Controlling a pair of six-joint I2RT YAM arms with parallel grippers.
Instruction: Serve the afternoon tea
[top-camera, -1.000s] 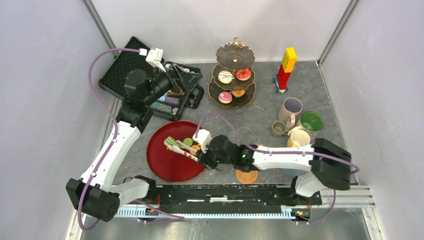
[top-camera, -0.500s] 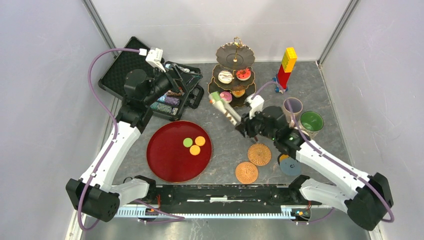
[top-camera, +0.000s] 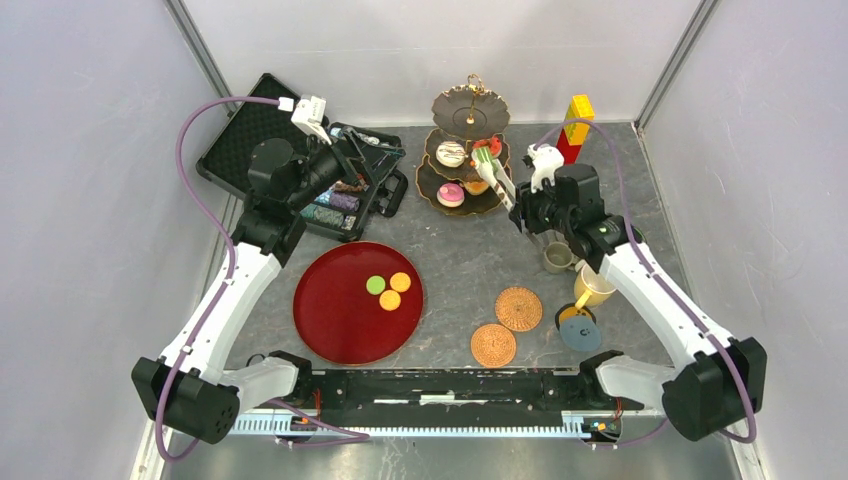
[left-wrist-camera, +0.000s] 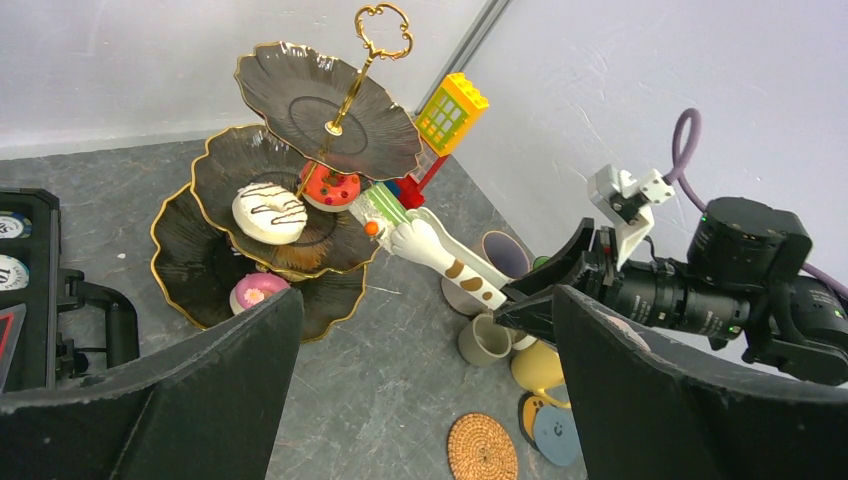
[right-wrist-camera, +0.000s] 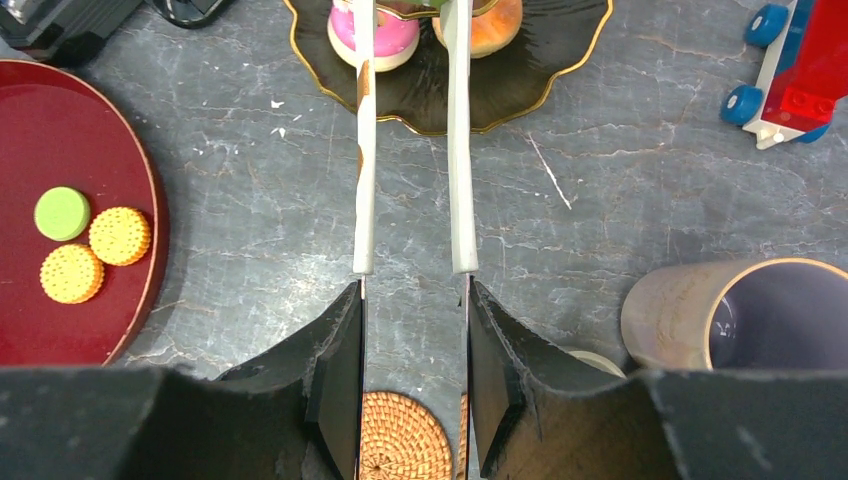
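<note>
Top external, right end effector (top-camera: 524, 207) gripping tongs (top-camera: 497, 178), stand (top-camera: 470, 110) just beyond

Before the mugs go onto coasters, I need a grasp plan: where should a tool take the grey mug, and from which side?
I'd take the grey mug by its rim from above, one finger inside, on the side facing the red tray. It stands upright, mouth open; nothing stands close on that side, while the yellow mug and lilac mug crowd the other.
</note>
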